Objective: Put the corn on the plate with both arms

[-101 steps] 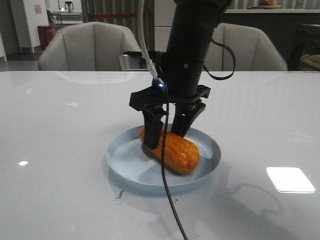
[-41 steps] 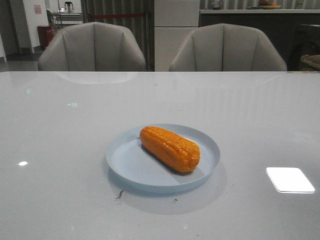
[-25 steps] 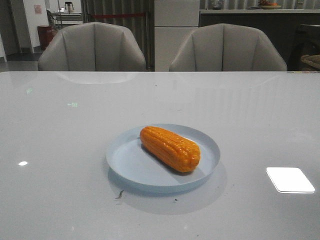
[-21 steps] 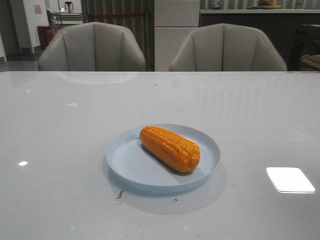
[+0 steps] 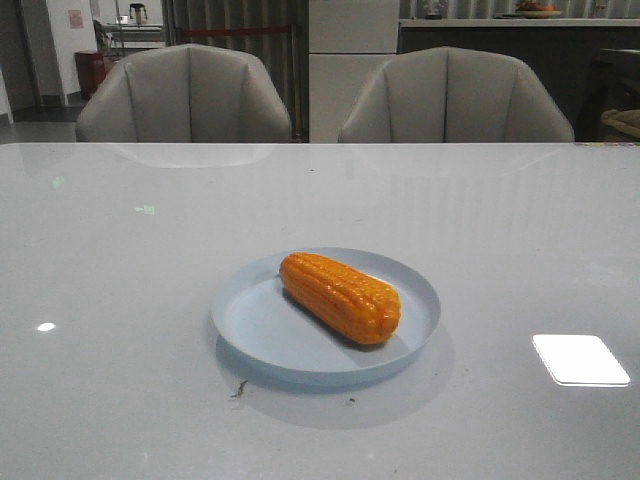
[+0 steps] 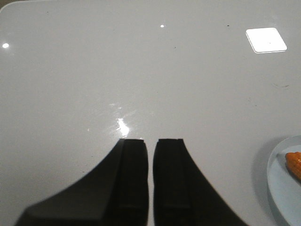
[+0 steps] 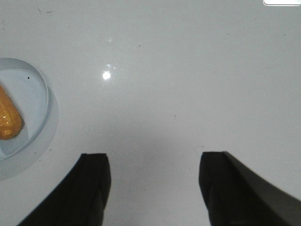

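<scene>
The orange-yellow corn (image 5: 340, 297) lies slantwise inside the pale blue plate (image 5: 245, 315) near the middle of the table. No arm shows in the front view. In the left wrist view my left gripper (image 6: 150, 141) hangs over bare table with its fingers nearly touching and nothing between them; the plate's rim (image 6: 273, 179) and a tip of the corn (image 6: 294, 162) show at the edge. My right gripper (image 7: 154, 157) stands open over bare table, apart from the plate (image 7: 33, 89) and the corn (image 7: 8, 120).
Two grey chairs (image 5: 185, 95) (image 5: 455, 95) stand behind the table's far edge. A bright light reflection (image 5: 580, 358) lies on the glossy tabletop to the right of the plate. A small dark speck (image 5: 238, 388) sits just in front of the plate.
The black arm that stood over the plate with its fingers around the corn earlier has left the front view. Corn and plate have stayed put for the last second.
</scene>
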